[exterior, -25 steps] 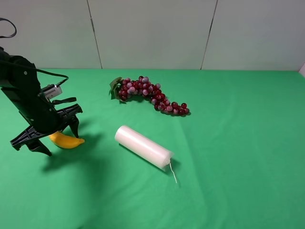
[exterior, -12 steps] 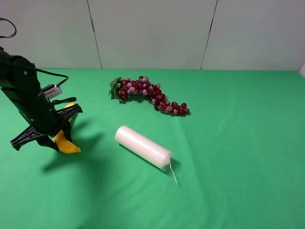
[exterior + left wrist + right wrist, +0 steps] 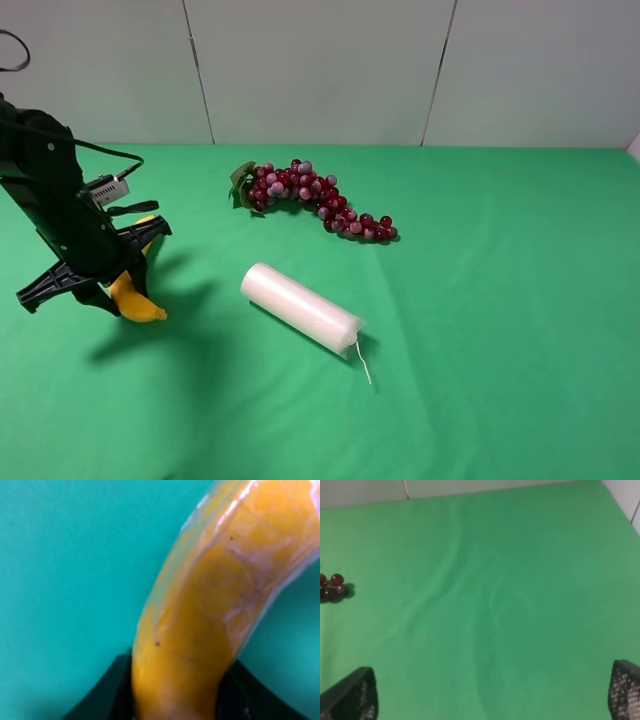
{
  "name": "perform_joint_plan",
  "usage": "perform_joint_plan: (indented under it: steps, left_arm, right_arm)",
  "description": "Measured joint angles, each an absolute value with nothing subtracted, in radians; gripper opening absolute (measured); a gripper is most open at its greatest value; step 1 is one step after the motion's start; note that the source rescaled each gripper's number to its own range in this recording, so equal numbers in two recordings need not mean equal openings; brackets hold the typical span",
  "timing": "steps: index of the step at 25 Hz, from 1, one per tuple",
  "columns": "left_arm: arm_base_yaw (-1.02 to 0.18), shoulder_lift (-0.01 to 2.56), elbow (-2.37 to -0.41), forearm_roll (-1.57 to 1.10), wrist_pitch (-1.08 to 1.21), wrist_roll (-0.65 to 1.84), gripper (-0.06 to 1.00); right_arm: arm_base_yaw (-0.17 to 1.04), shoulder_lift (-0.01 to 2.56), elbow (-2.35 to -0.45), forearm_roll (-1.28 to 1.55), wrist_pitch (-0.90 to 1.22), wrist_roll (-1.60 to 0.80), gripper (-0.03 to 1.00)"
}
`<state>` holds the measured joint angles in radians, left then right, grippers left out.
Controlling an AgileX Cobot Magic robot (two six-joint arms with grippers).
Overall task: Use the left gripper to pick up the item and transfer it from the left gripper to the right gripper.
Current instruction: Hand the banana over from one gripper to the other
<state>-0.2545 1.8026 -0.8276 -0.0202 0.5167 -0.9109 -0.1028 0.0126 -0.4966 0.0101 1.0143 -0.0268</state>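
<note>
My left gripper (image 3: 118,285) is clenching the banana (image 3: 136,305) between its black wedge fingers, at nine o'clock on the green cloth (image 3: 480,350). The curved, smooth yellow fruit, scuffed with pale patches, is poking out toward five o'clock. My right gripper (image 3: 487,695) is gaping wide.

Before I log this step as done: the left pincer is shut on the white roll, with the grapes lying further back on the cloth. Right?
Not quite. The left pincer is shut on the banana, not the white roll, which lies apart from it; the left wrist view shows the banana between the jaws. The grapes do lie further back.
</note>
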Motion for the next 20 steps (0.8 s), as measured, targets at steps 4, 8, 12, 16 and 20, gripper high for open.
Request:
perform_joint_plan:
  steps: [4,8,12,16,20]
  left_arm:
    - [-0.255,1.768,-0.844,-0.009,0.558,-0.892,0.0]
    - [-0.255,1.721,-0.863,-0.009,0.599,-0.815,0.0]
    - [-0.255,1.696,-0.925,-0.008,0.697,-0.695,0.0]
    - [-0.255,1.694,-1.03,-0.007,0.817,-0.538,0.0]
    - [-0.255,1.694,-1.134,-0.006,0.921,-0.404,0.0]
  right_arm:
    - [-0.103,0.013,-0.497,0.01,1.014,-0.027,1.0]
    - [-0.103,0.013,-0.497,0.01,1.014,-0.027,1.0]
    - [-0.103,0.013,-0.497,0.01,1.014,-0.027,1.0]
    - [-0.103,0.013,-0.497,0.01,1.014,-0.027,1.0]
    - [-0.103,0.013,-0.497,0.01,1.014,-0.027,1.0]
